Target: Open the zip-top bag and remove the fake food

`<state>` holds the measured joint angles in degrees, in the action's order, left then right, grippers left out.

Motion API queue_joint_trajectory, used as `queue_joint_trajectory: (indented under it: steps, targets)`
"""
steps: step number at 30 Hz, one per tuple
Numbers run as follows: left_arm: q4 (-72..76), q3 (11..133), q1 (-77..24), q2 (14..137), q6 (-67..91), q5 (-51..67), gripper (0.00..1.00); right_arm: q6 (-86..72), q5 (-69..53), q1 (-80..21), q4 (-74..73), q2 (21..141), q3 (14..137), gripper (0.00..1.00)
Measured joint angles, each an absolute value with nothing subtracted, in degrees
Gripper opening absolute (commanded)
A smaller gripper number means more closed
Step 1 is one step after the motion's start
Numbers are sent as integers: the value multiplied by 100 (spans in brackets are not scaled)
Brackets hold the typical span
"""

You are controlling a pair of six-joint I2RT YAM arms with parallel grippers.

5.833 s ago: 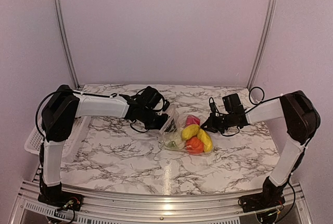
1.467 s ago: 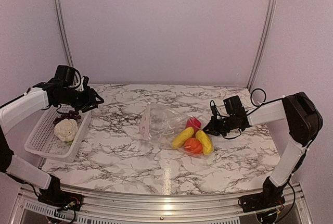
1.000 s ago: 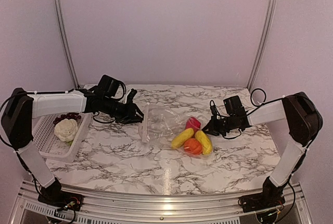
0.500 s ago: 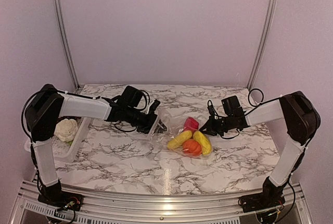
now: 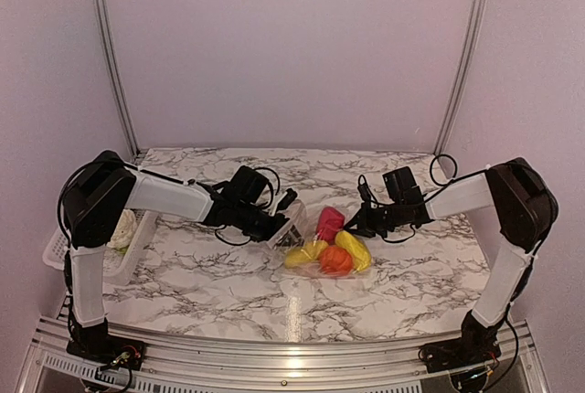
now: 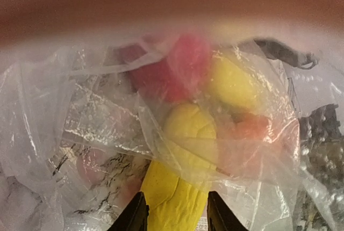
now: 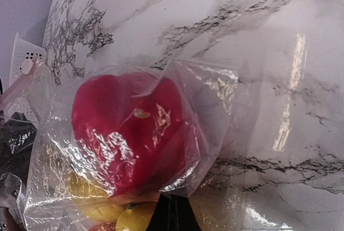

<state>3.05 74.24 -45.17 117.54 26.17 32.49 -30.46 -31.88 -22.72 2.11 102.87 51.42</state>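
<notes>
Clear crinkled plastic, the bag lies near the middle of the marble table with an arm at each end. Inside it sit a red piece at the far side, an orange fruit at the near side, and two yellow pieces. The left gripper is at the bag's left end. Its jaws are part open, with one yellow piece lying between the fingertips. Whether they press on it cannot be told. The other yellow piece lies at the bag's right end, beside the orange fruit. The right gripper is closed tight on a fold of the bag's right edge, just below the red piece in its wrist view. Well to the left of the bag, a white basket holds a cauliflower.
</notes>
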Motion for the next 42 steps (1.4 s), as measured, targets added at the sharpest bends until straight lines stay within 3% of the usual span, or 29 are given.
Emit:
queue_joint_trajectory:
  steps: [12,21,23,27,30,34,42]
  targets:
    - [93,7240,-4731,11751,1437,2851,66,-3046,-3205,-2279,211,10289,5142,0]
    - [-484,7599,-5048,11909,742,2283,69,-3046,-3205,-2290,211,10289,5142,0]
    - [-556,7623,-5100,11922,685,2176,63,-3046,-3205,-2290,213,10289,5142,0]
    - [-766,7690,-5140,11922,591,1914,36,-3044,-3194,-2290,211,10289,5142,0]
    - [-915,7697,-5131,11834,602,1747,24,-3044,-3135,-2290,211,10287,5137,0]
    - [-1072,7585,-5048,11430,781,1688,18,-3041,-3006,-2257,213,10213,5035,0]
    - [-1236,7373,-4727,10481,1048,1708,17,-3041,-2724,-2106,207,9915,4777,0]
